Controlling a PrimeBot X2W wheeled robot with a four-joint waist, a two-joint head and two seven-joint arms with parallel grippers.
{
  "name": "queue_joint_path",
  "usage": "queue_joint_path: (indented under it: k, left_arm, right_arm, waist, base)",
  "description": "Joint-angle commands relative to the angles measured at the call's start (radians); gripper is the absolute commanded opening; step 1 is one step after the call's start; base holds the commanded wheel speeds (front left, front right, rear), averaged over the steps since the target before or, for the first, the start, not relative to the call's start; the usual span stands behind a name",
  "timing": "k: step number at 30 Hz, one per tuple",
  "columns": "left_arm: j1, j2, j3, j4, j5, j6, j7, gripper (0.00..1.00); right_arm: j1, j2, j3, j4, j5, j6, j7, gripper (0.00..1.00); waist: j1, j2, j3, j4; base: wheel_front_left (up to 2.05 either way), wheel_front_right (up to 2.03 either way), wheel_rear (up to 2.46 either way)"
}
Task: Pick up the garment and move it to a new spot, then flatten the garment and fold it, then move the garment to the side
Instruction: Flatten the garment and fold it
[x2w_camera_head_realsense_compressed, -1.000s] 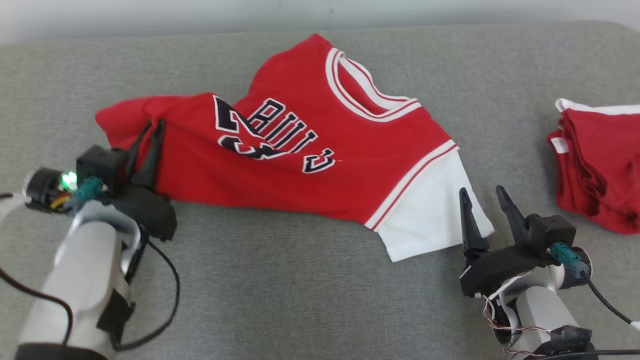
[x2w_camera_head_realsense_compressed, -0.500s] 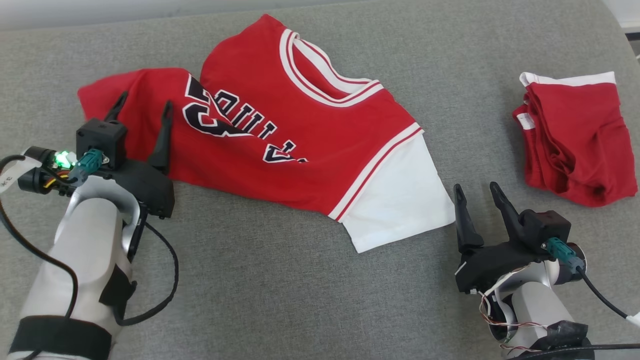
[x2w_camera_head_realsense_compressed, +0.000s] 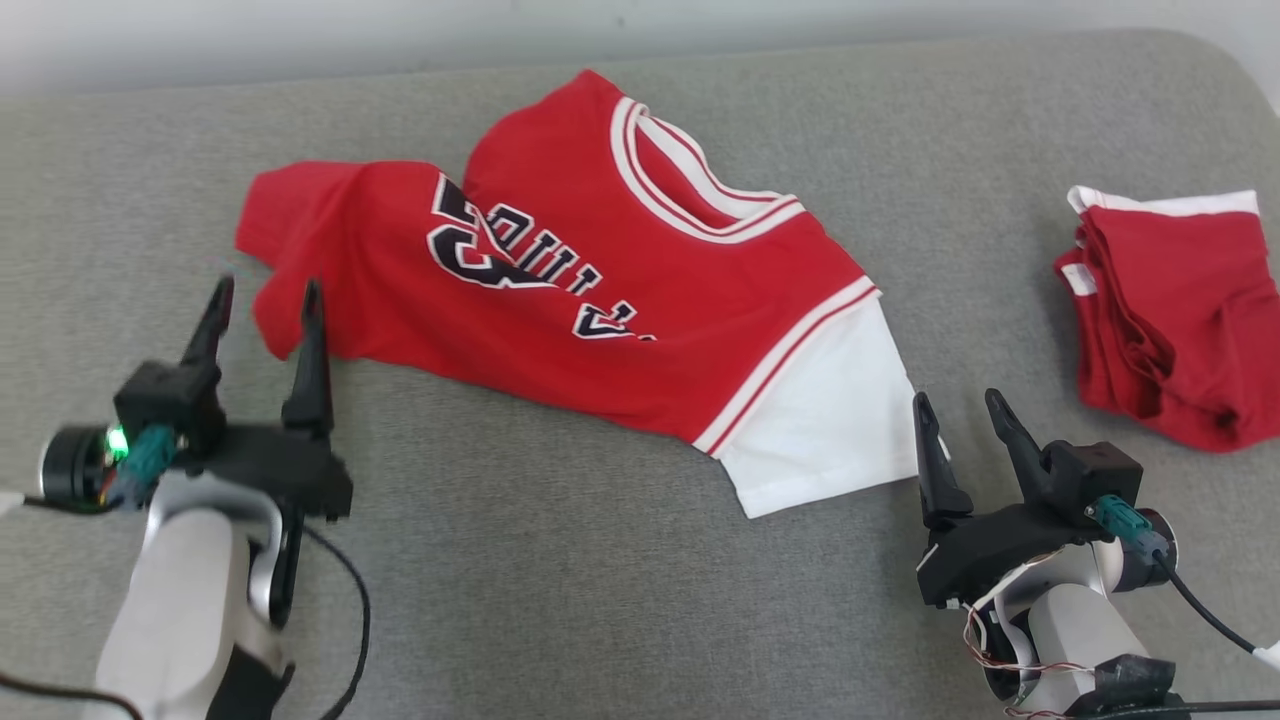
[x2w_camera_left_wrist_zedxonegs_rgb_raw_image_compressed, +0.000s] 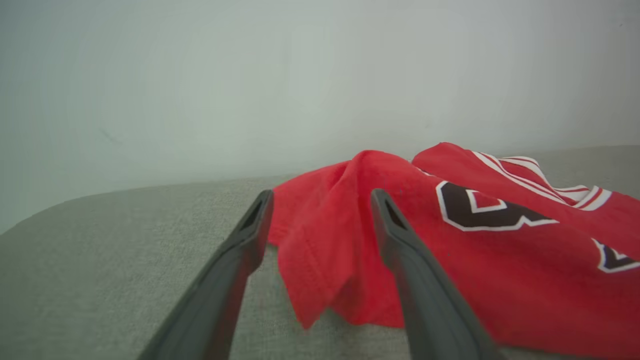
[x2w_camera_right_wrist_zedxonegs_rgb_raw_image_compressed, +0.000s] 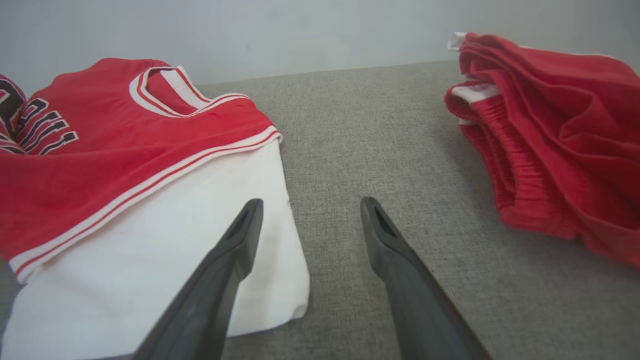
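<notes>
Both claws are wide and empty, with the garment (x2w_camera_head_realsense_compressed: 620, 300) rumpled on the grey cushion (x2w_camera_head_realsense_compressed: 550, 580) between them. I'd pinch its bunched corner (x2w_camera_head_realsense_compressed: 285, 325) with the left gripper (x2w_camera_head_realsense_compressed: 268, 290) and the white sleeve (x2w_camera_head_realsense_compressed: 830, 440) with the right gripper (x2w_camera_head_realsense_compressed: 956, 400), then draw apart evenly. I can't tell whether either touches cloth. A red pile (x2w_camera_head_realsense_compressed: 1170, 310) lies well right, out of the way.

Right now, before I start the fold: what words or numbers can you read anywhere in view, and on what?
"BULLS": dark, white-edged letters on the red jersey, tilted in the head view and creased, so the last letters are less sure.
The large numeral beside them: folded over, not fully readable.
On the red shorts: no text legible.
</notes>
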Motion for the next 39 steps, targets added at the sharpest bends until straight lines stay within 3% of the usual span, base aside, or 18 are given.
queue_joint_path:
  k: [1,13,25,26,28,29,30,39]
  left_arm:
    - [0.026,0.000,0.013,-0.005,-0.012,-0.002,-0.004,1.00]
    - [0.113,-0.013,0.057,0.054,-0.009,-0.071,-0.004,1.00]
    - [0.031,0.031,0.049,0.083,0.070,-0.065,-0.004,1.00]
    - [0.024,0.034,0.044,0.087,0.075,-0.067,-0.004,0.95]
    - [0.019,0.038,0.034,0.095,0.086,-0.070,-0.004,0.47]
    - [0.018,0.039,0.032,0.097,0.088,-0.069,-0.004,0.11]
    - [0.016,0.040,0.029,0.094,0.091,-0.066,-0.004,0.00]
    - [0.045,0.062,0.007,0.072,0.078,-0.094,-0.004,0.00]
  right_arm:
    - [0.010,-0.002,0.002,0.001,-0.004,-0.001,0.000,1.00]
    - [0.006,-0.012,0.018,0.005,0.009,-0.001,0.000,1.00]
    - [-0.009,-0.016,0.017,-0.009,0.017,-0.001,0.000,1.00]
    - [-0.011,-0.015,0.017,-0.008,0.016,-0.001,0.000,1.00]
    - [-0.016,-0.012,0.018,-0.008,0.015,-0.001,0.000,1.00]
    - [-0.017,-0.011,0.017,-0.008,0.014,-0.001,0.000,1.00]
    - [-0.017,-0.010,0.018,-0.007,0.014,-0.001,0.000,1.00]
    - [0.008,-0.003,-0.002,-0.003,0.012,-0.001,0.000,1.00]
  waist:
    - [0.0001,0.0000,-0.018,0.019]
    - [0.0001,0.0000,0.000,0.003]
    - [0.0001,0.0000,0.040,-0.034]
    - [0.0001,0.0000,0.041,-0.035]
    - [0.0001,0.0000,0.043,-0.036]
    - [0.0001,0.0000,0.043,-0.036]
    - [0.0001,0.0000,0.043,-0.035]
    - [0.0001,0.0000,0.012,0.012]
  base:
    - [0.00,0.00,0.00]
    - [0.00,0.00,0.00]
    - [0.00,0.00,0.00]
    - [0.00,0.00,0.00]
    - [0.00,0.00,0.00]
    - [0.00,0.00,0.00]
    - [0.00,0.00,0.00]
    - [0.00,0.00,0.00]
